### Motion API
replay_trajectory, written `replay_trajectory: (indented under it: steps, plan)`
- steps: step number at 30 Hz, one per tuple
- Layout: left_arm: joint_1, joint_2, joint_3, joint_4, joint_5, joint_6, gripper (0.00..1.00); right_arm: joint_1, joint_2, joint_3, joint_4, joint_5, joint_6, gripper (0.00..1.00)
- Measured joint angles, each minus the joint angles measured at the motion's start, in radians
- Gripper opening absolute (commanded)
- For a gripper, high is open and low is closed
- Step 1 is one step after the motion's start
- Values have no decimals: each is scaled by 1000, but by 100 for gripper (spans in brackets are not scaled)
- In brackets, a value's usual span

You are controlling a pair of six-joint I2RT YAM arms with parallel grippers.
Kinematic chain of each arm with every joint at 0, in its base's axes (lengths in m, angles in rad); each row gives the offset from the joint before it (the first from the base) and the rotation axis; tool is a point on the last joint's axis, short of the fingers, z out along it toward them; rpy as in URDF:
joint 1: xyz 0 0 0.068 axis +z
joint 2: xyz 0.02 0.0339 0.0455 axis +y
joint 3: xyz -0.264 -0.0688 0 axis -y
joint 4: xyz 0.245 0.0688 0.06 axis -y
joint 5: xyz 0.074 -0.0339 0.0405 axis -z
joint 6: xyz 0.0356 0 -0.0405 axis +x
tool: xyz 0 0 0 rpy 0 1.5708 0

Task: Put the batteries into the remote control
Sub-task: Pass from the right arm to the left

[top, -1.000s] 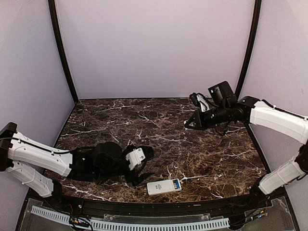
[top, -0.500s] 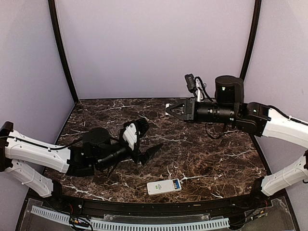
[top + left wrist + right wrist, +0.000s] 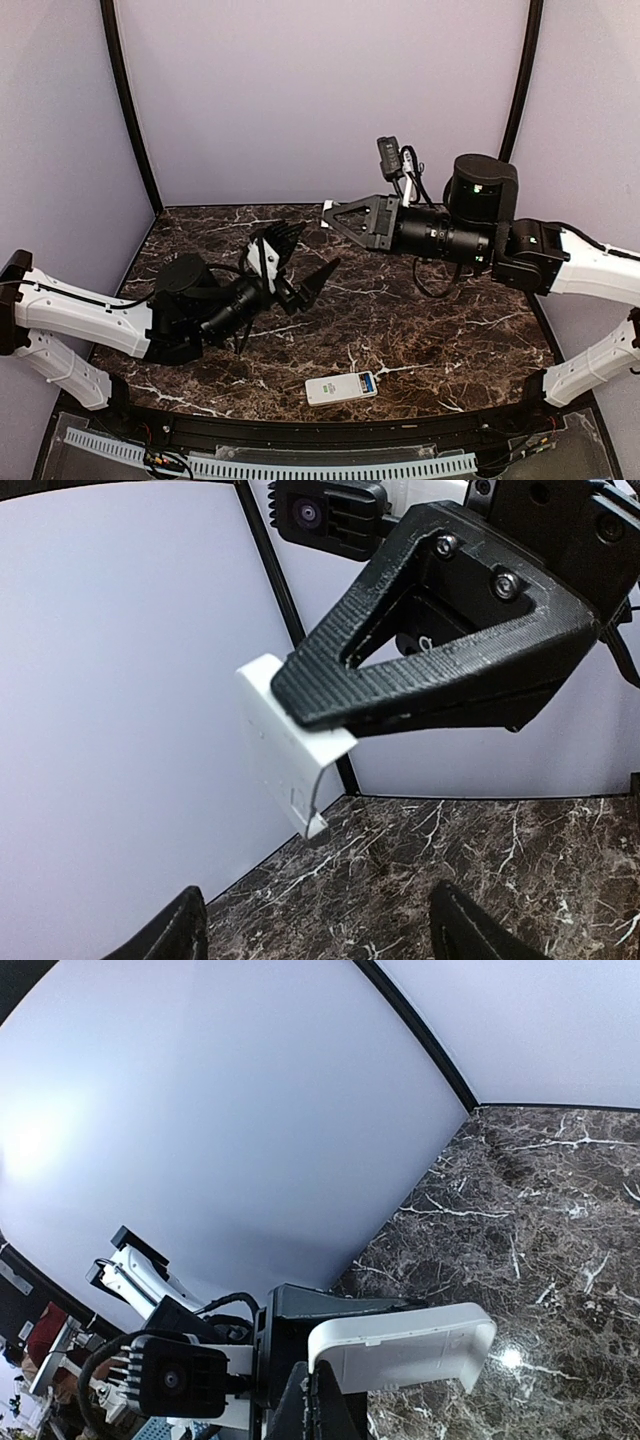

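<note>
Mid-air pass, well above and beyond the remote control point(image 3: 341, 387)
The right claw point(image 3: 332, 212) clamps a thin white cover piece point(image 3: 290, 745); the left claw point(image 3: 303, 256) gapes wide, facing it. Closing off-centre could knock the piece loose. Only the top view shows the remote control, on the desk point(image 3: 430, 330); no batteries visible.

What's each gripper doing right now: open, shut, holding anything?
Left gripper: open, holding nothing.
Right gripper: shut on a small white plastic piece.
</note>
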Motion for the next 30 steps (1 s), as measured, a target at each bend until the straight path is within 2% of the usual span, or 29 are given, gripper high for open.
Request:
replay_trajectory:
  steps: [1,4,6,13,19,26,30]
  plan:
    - [0,3,0,10,2,2,68,5,0,0,9,8,2,0]
    - [0,8,0,39,5,2,46,18,0,0,34,44,7,0]
    - [0,9,6,59,2,9,39,25,0,0,47,68,14,0]
    - [0,25,43,114,-26,27,36,38,1,-1,64,125,33,0]
    - [0,39,45,132,-26,24,29,39,9,-1,72,143,37,0]
    - [0,69,77,142,-25,22,28,39,23,-2,79,148,41,0]
    - [0,76,80,152,-26,23,23,39,24,-4,79,148,48,0]
